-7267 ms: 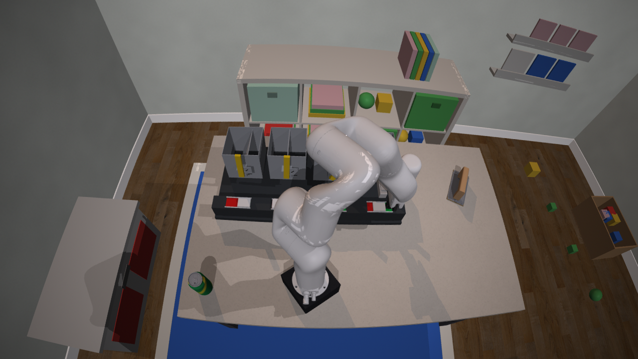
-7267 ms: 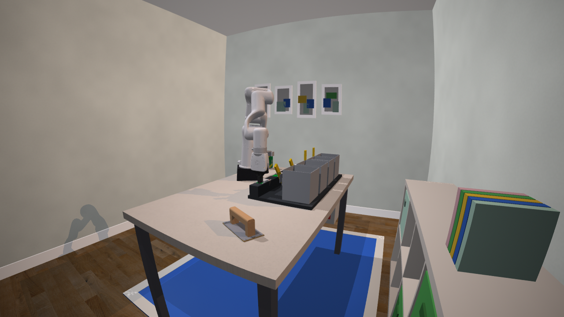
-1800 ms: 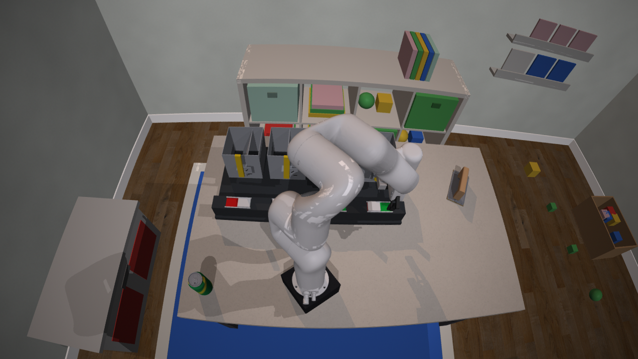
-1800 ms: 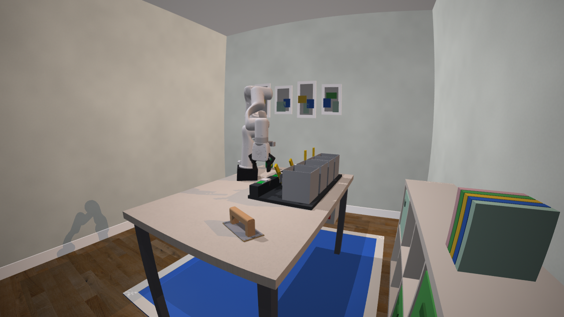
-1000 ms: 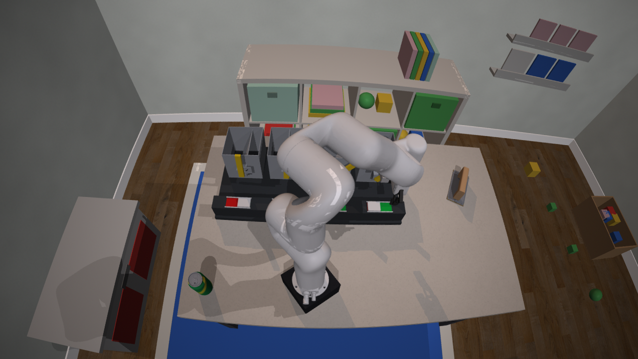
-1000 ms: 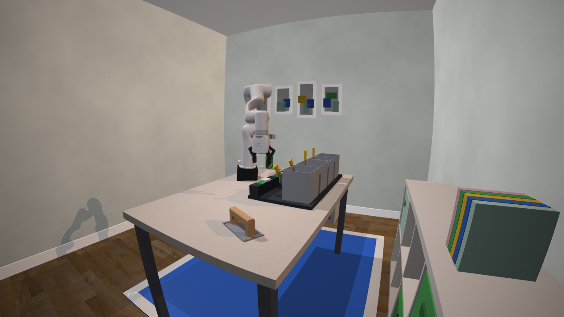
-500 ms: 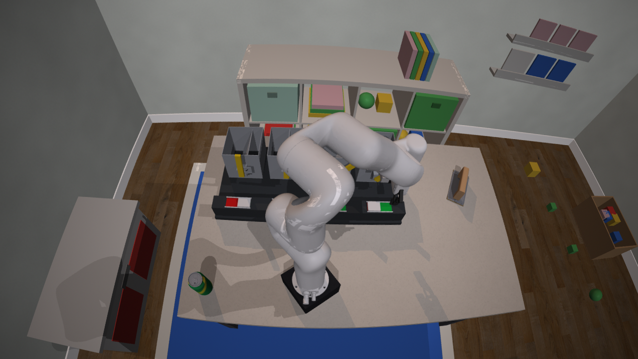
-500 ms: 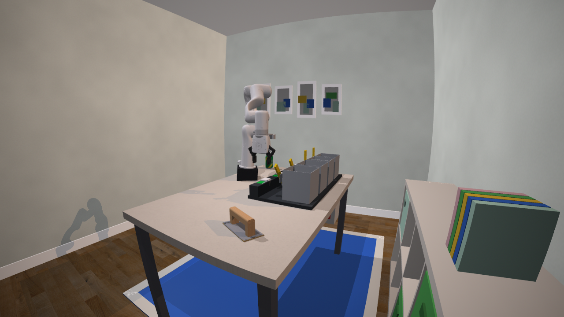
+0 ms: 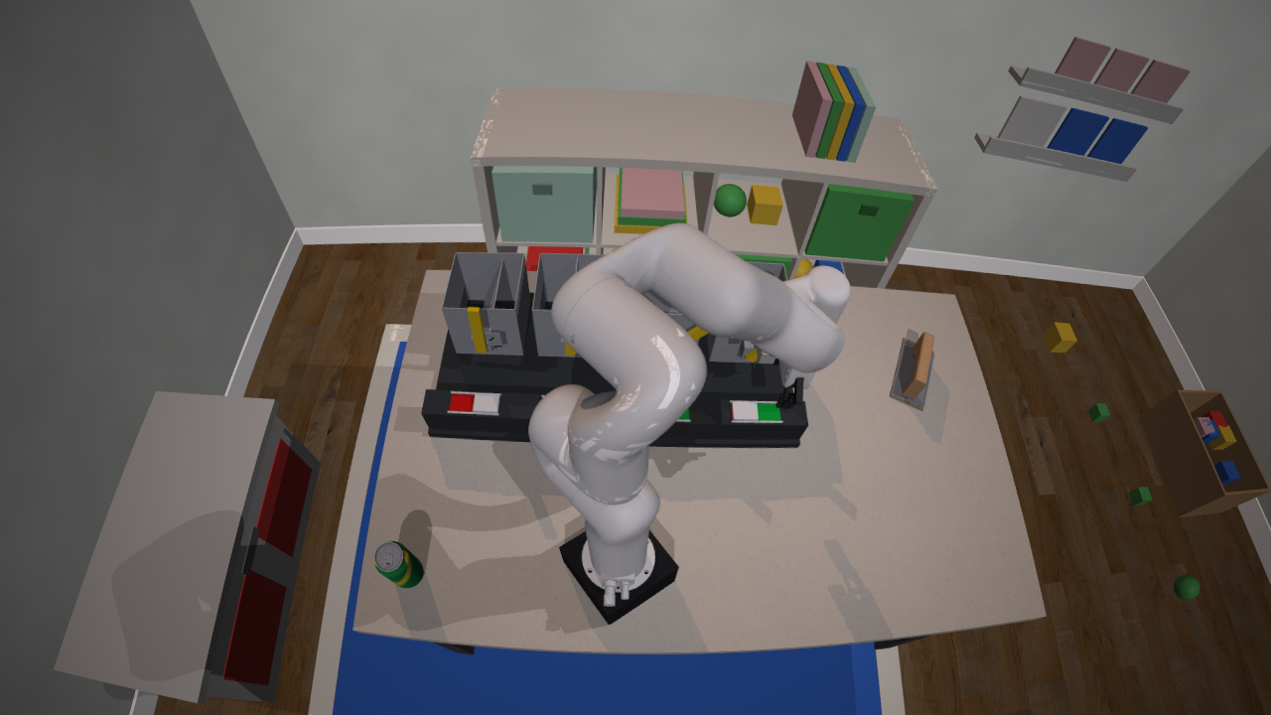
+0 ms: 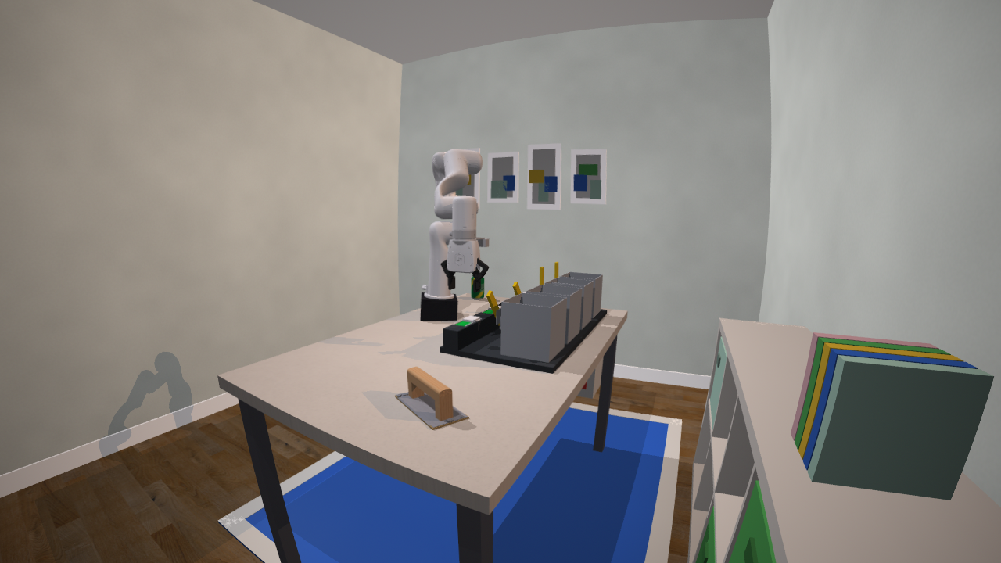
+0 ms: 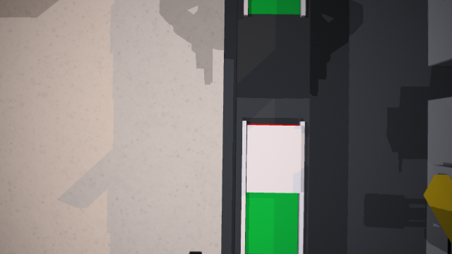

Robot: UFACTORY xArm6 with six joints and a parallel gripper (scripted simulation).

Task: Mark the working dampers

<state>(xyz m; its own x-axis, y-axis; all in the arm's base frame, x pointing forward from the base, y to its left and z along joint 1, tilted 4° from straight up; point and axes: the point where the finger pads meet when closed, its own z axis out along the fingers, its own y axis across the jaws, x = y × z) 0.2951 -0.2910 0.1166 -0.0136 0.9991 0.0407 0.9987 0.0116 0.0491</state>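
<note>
Four grey duct dampers (image 9: 484,306) with yellow levers stand in a row on a black base (image 10: 521,328), each behind a status slider. The rightmost slider (image 9: 755,411) has its white cover (image 11: 273,159) pushed to the left end; green shows beside it, with a thin red line at the cover's edge. The slider to its left (image 11: 275,7) shows green. The leftmost slider (image 9: 474,402) shows red. My arm hides the second one. My gripper (image 10: 464,269) (image 9: 788,392) is open and empty, raised above the right end of the slider rail.
A wooden-handled trowel (image 9: 915,368) lies on the table to the right of the base. A green can (image 9: 397,564) stands at the table's front left. A shelf unit (image 9: 702,191) stands behind the table, and a cabinet (image 9: 178,542) to the left.
</note>
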